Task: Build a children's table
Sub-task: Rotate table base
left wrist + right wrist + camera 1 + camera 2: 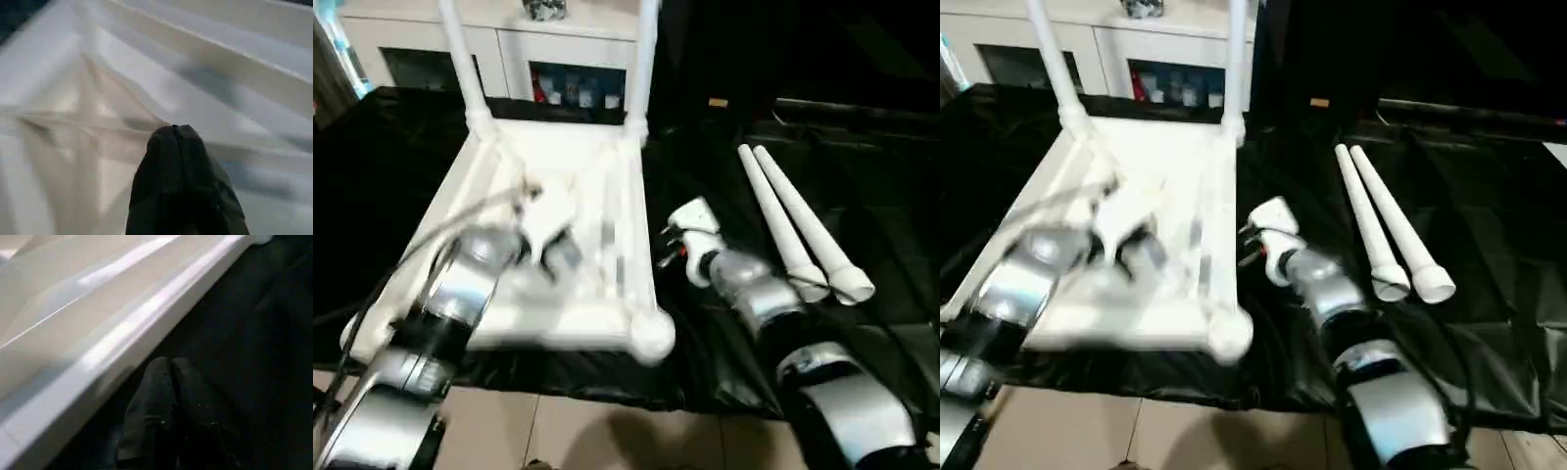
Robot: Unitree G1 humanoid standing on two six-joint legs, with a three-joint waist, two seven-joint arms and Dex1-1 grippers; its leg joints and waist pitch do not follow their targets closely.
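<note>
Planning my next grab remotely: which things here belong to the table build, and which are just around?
Job:
- tabletop, upside down
- two fitted legs at far corners
- two loose legs on the black sheet

Not the job:
- white cabinet behind
- items on its shelf

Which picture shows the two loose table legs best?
The left eye view: the two loose legs lie side by side on the black cover, seen whole. The right eye view shows them much the same. The wrist views look at the tabletop instead.
</note>
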